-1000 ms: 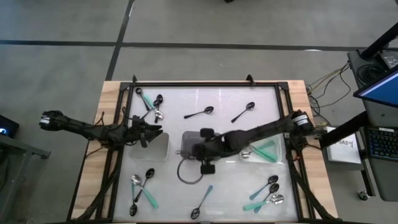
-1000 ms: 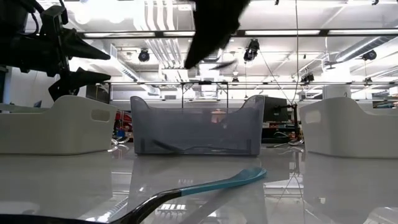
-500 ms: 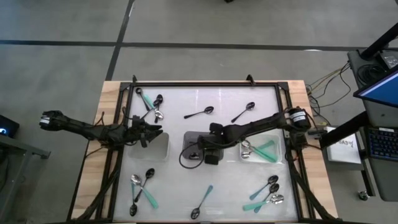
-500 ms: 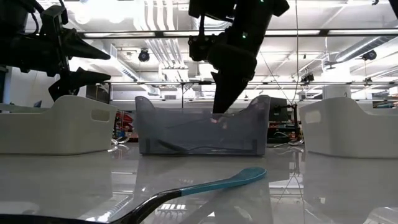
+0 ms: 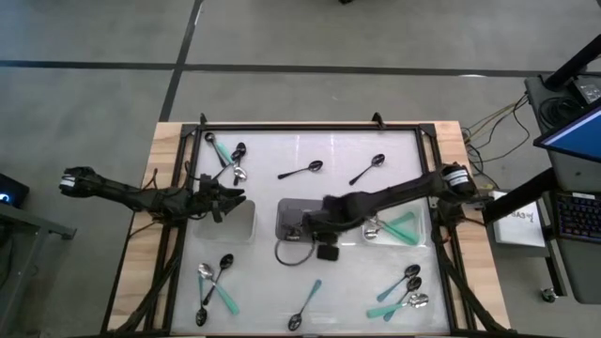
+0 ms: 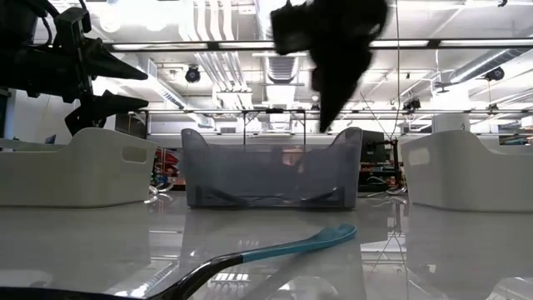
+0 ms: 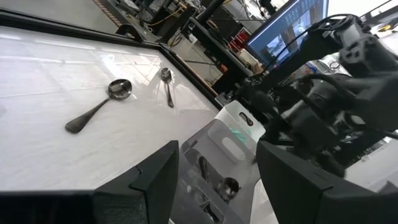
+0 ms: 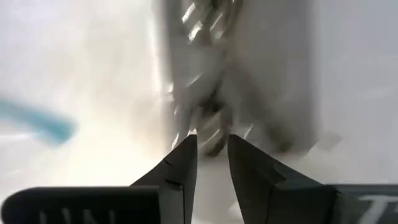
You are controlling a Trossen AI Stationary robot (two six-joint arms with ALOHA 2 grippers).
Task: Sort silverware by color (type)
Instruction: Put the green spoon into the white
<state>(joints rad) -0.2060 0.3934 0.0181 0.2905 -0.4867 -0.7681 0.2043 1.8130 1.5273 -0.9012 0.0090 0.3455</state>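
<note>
Trays: three in a row across the table's middle: white tray (image 5: 240, 222) at 9 o'clock, grey tray (image 5: 285, 212) at centre, second white tray (image 5: 410, 240) at 3 o'clock.

Right gripper (image 5: 310, 224) hangs over the grey tray's 3 o'clock side; fingers (image 8: 180, 165) stand a narrow gap apart with nothing between them. Spoons lie inside the grey tray, count unclear.

Left gripper (image 5: 235, 198) hovers over the 9 o'clock tray's far edge, jaws wide, holding nothing.

Silverware loose on the table:
- two black spoons, one at 12 o'clock (image 5: 301, 171), one at 1 o'clock (image 5: 368, 169), well apart
- mixed cluster (image 5: 228, 158) at 10 o'clock, about three pieces
- mixed cluster (image 5: 215, 284) at 7 o'clock, about four
- single mint-handled spoon (image 5: 306, 302) at 6 o'clock
- mixed cluster (image 5: 402, 292) at 5 o'clock, about three, overlapping

The 3 o'clock tray holds mint-green spoons (image 5: 402, 226), at least two.
</note>
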